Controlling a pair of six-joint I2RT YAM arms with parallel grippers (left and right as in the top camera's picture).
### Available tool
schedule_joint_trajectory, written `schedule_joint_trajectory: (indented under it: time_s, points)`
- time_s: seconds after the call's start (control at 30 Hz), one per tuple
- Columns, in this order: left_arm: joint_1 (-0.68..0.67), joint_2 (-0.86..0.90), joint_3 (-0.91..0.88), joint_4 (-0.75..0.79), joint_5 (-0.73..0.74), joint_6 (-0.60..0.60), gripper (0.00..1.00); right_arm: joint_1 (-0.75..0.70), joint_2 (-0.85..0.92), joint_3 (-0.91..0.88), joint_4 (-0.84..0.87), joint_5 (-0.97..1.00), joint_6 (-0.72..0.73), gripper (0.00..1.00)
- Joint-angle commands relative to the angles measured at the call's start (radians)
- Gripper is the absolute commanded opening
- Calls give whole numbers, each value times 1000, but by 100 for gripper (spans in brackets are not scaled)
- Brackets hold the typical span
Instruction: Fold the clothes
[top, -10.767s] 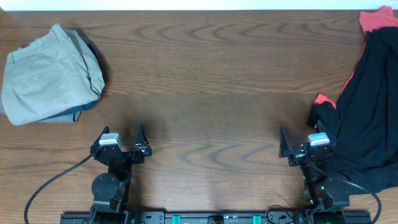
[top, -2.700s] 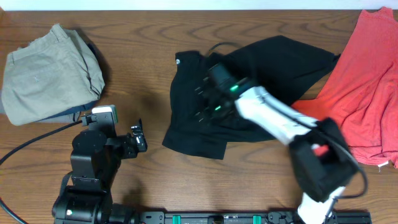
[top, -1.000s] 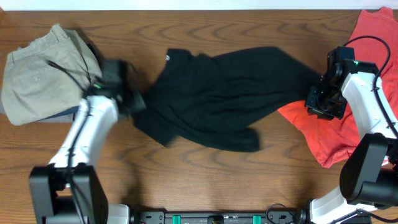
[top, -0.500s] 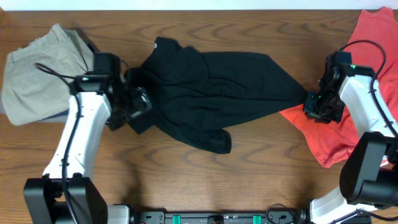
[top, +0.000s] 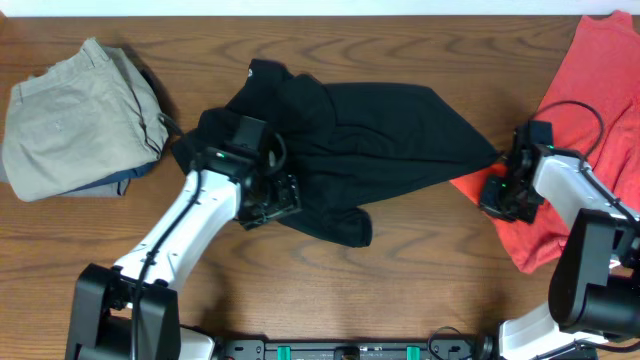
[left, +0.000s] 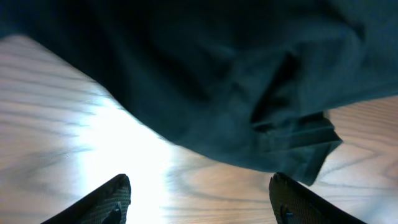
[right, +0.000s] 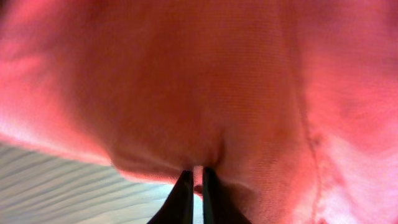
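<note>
Left gripper: jaws spread wide, nothing between them, low over the bare brown wooden table. Just beyond the fingers lies the lower-left edge of the large black short-sleeved fabric shirt. A stitched hem shows toward the right of the left wrist view. The shirt lies crumpled across the table's centre, bunched at its left end and tapering to a point at its right.

Right gripper: jaws nearly together, seemingly pinching a small fold at the edge of the coral-red soft fabric garment. That garment sprawls along the table's right side, its corner touching the shirt's tapered tip. Bundled khaki cloth trousers sit far left, near the shirt's bunched end; whether they touch, cannot tell.

Handling, as judged: all light and limp, no stiffness. The fabric will drape and drag, and a pinch may catch the layer beneath. Best holds on the shirt look to be the hem corners or shoulder seams, where doubled stitching gives firmer purchase. It needs spreading flat before any fold.
</note>
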Motion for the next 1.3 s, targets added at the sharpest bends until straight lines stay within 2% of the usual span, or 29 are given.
schedule_joint_trajectory:
  time_s: [0.0,0.13,0.17,0.3,0.4,0.43,0.53,0.6,0.7,0.8,0.93,1.07,1.27]
  points:
    - [-35,12,-30,26,8,-69,73,-113,19,-43,-47,299,195,12]
    - [-53,12,-54,23,5,-87,75,-278,19,-27,-89,351,302,20]
    - [-54,12,-61,22,5,-87,79,-324,19,-15,-94,331,309,22]
    - [-54,12,-88,23,5,-87,80,-471,17,60,-124,185,305,27]
    - [-54,12,-95,36,5,-87,80,-517,17,127,-108,-94,129,27]
    - [-54,12,-95,47,5,-87,80,-517,17,146,-91,-240,16,27]
    - [-54,12,-95,85,5,-87,80,-496,17,184,-92,-674,-338,37]
    - [-54,12,-95,113,5,-87,80,-470,17,188,-97,-771,-393,39]
    - [-54,12,-95,155,5,-87,80,-423,18,184,-96,-703,-392,40]
    - [-54,12,-98,184,5,-87,79,-374,18,178,-93,-540,-379,39]
    - [-54,13,-103,184,5,-111,80,-328,18,156,-92,-309,-240,29]
    - [-54,16,-119,183,5,-169,79,-317,18,104,-39,-179,-188,29]
    - [-54,23,-140,190,4,-176,80,-353,18,3,49,80,-32,30]
